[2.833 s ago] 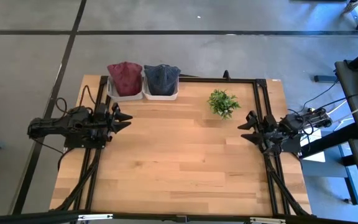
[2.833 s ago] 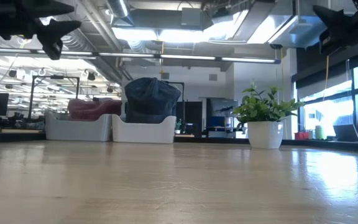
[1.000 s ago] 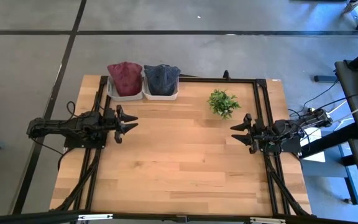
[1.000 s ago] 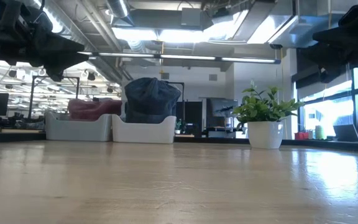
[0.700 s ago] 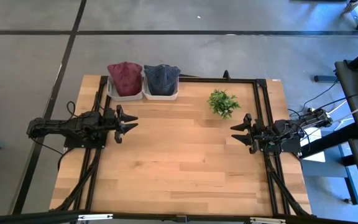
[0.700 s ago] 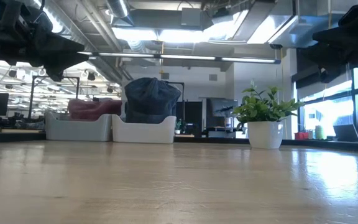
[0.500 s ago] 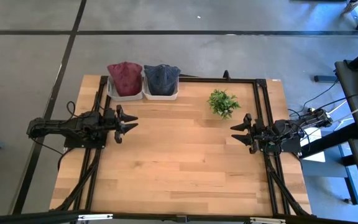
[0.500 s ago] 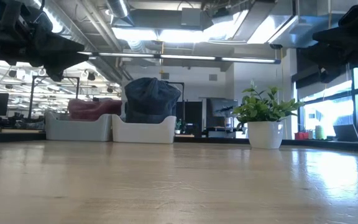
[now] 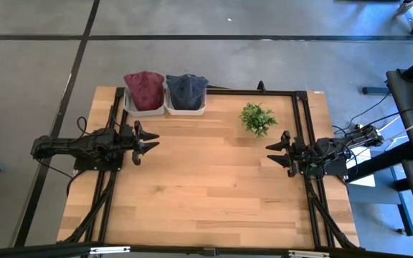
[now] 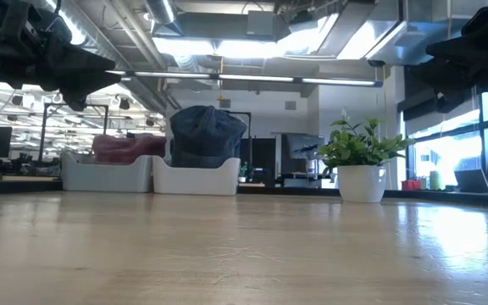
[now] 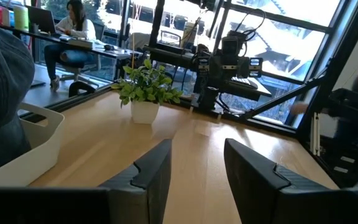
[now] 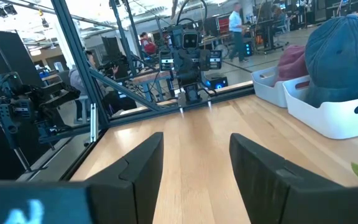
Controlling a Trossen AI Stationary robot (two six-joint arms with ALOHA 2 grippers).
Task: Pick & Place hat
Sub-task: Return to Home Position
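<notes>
high view, left gripper (image 9: 149, 139): hovering over the left part of the table (image 9: 206, 201), pointing toward the middle, spreading its fingers, gripping nothing
high view, right gripper (image 9: 271, 153): hovering over the right part, facing the left gripper from well apart, spreading its fingers, gripping nothing
high view, red cap (image 9: 143, 89): sitting in the pale bin (image 9: 128, 108) at the far edge, left side
high view, dark cap (image 9: 187, 89): sitting in the white bin (image 9: 186, 112), just beside the pale bin on its right
high view, plant (image 9: 257, 118): standing near the far edge, between the bins and the right arm
low view, caps: bulging above both bin rims, dark cap rising higher than red cap
low view, arms: hanging above the table at both upper corners, touching nothing
low view, plant: standing upright in a white pot, well apart from the bins
left wrist view, fingers (image 11: 154, 168): standing apart over bare wood, clamping nothing
left wrist view, surroundings: showing the dark cap in its bin, the plant, the right arm beyond, a seated person (image 11: 73, 31) in the room
right wrist view, fingers (image 12: 138, 165): standing apart over bare wood, clamping nothing
right wrist view, surroundings: showing both caps in their bins, the left arm across the table, people (image 12: 235, 22) far behind
</notes>
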